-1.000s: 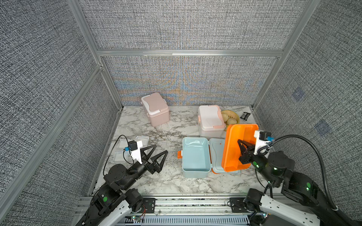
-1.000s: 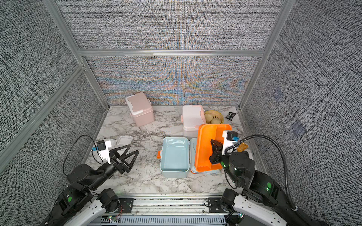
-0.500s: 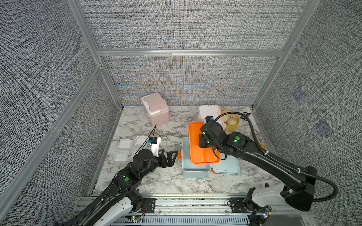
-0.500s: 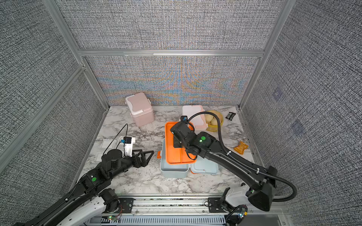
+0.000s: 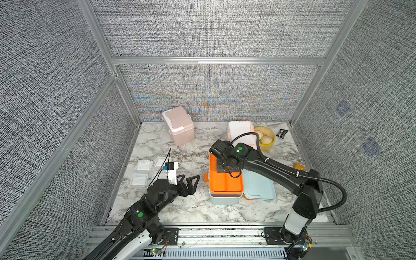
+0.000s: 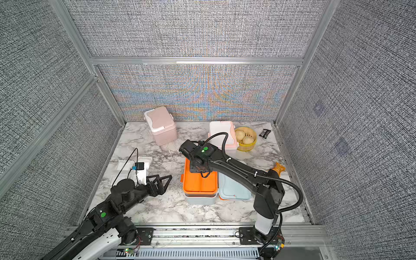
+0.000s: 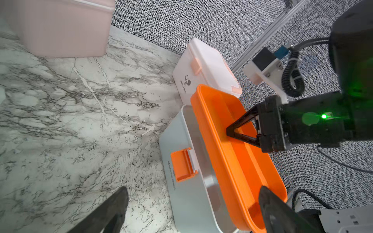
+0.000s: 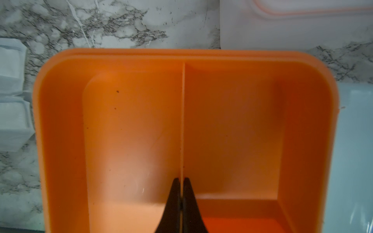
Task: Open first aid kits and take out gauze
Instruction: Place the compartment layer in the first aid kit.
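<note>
At the far left of the marble table (image 5: pixel 202 211) we see four gauze pads (image 5: pixel 143 165), flat white squares in clear wrappers, lying close together by the left wall, outside every box. Just right of them, a little nearer to us, the left gripper (image 5: pixel 191 177) hangs above the bare marble with its jaws spread wide and nothing between them. Against the far wall stands the pink kit (image 5: pixel 179 126), dusty pink with a white-trimmed lid, closed. In the middle sits the light blue kit (image 5: pixel 225 199), its orange latch (image 7: pixel 182 165) on its left side and its lid (image 5: pixel 258 189) lying flat, open, on its right. An orange tray (image 5: pixel 226 182) with a centre divider covers the mouth of this kit; we cannot tell whether it is fully seated. The right gripper (image 8: pixel 181 181) is clenched on that divider at the tray's far end. Beyond stands the white kit (image 5: pixel 240 131) with peach trim, closed, and a yellow basket (image 5: pixel 271 144) of buns is just beside it on the right. A black packet (image 5: pixel 282 133) lies in the far right corner and an orange wrapper (image 5: pixel 299 167) by the right wall.
</note>
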### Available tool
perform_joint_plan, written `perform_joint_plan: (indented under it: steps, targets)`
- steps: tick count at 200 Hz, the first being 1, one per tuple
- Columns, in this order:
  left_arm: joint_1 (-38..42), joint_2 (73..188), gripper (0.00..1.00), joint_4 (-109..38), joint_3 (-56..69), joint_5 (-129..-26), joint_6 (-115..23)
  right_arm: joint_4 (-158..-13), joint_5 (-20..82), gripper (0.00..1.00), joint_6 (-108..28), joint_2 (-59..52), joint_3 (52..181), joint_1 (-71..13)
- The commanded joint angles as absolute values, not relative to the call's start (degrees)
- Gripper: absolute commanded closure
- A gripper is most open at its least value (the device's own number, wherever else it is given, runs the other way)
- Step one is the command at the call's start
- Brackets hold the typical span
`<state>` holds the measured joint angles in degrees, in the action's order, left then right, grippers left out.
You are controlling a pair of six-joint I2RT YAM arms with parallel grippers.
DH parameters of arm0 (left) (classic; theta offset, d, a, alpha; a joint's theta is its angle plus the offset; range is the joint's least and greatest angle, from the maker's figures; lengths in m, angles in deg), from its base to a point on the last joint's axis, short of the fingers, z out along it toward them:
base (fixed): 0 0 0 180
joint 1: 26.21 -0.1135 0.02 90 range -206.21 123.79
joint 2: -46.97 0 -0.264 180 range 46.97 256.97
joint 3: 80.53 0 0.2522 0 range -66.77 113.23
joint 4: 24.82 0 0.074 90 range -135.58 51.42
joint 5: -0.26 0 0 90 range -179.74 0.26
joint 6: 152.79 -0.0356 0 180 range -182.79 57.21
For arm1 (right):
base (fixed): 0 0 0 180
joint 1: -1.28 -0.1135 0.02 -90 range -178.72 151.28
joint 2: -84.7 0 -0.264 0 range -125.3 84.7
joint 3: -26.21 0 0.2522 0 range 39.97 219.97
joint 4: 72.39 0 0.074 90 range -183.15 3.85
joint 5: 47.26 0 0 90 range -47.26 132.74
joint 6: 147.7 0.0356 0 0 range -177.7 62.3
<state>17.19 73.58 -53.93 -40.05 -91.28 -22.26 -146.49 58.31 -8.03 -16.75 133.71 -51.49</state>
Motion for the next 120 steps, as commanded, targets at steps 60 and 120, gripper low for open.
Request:
perform_joint_plan:
  steps: [60,120]
  targets:
    - [17.2,75.3,0.00,-50.8,-40.7,-90.6,-22.0,-149.8,56.7,1.00,-6.5,-21.6,135.4,-51.4]
    - [17.2,75.5,0.00,-50.0,-40.8,-90.3,-21.7,-148.9,55.7,1.00,-6.3,-22.0,134.0,-51.4]
